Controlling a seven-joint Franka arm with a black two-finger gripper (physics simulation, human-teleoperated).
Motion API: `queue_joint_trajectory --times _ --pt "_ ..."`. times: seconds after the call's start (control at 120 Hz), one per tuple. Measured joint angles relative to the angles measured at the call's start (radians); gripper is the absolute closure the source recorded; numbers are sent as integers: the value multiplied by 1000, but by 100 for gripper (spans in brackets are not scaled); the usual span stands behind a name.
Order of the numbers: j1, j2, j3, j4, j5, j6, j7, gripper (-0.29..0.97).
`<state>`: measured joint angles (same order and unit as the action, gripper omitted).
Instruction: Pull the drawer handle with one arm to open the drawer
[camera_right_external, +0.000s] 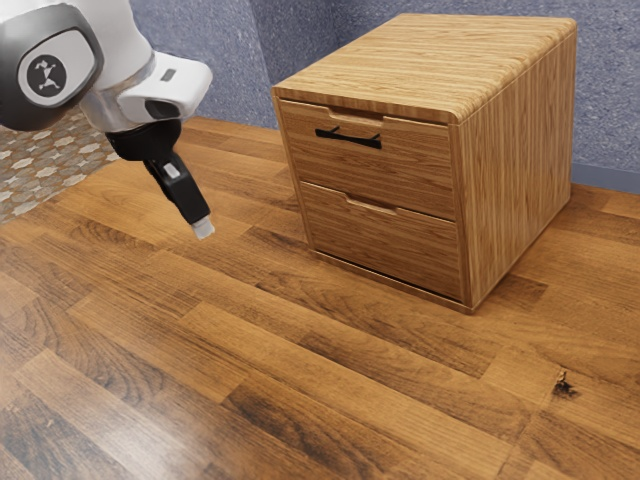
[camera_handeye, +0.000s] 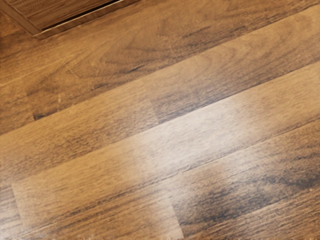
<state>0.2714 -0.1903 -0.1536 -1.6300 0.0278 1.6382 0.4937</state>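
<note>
Two drawers sit in the wooden cabinet (camera_right_external: 510, 150), both flush with its front. We see the black handle (camera_right_external: 348, 137) on the top drawer (camera_right_external: 400, 170), near its upper edge. Our gripper (camera_right_external: 203, 229) hangs above the plank floor (camera_right_external: 300, 380), well apart from the handle, toward the exterior view's left, tilted down toward the cabinet. We cannot tell whether it is open or closed. Wrist view: floor planks below us, cabinet base (camera_handeye: 60, 12) near. A small dark speck (camera_right_external: 565, 385) lies on the floor.
</note>
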Motion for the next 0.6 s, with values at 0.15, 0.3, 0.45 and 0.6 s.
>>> queue_joint_trajectory --times 0.15,0.3,0.45,0.6 --pt "-38 -58 1 -105 23 98 -8 2" --pt "-81 -94 2 -125 59 167 33 2" --pt "-78 -57 22 -180 43 313 237 2" --pt "-79 -45 36 -191 -4 401 426 2"
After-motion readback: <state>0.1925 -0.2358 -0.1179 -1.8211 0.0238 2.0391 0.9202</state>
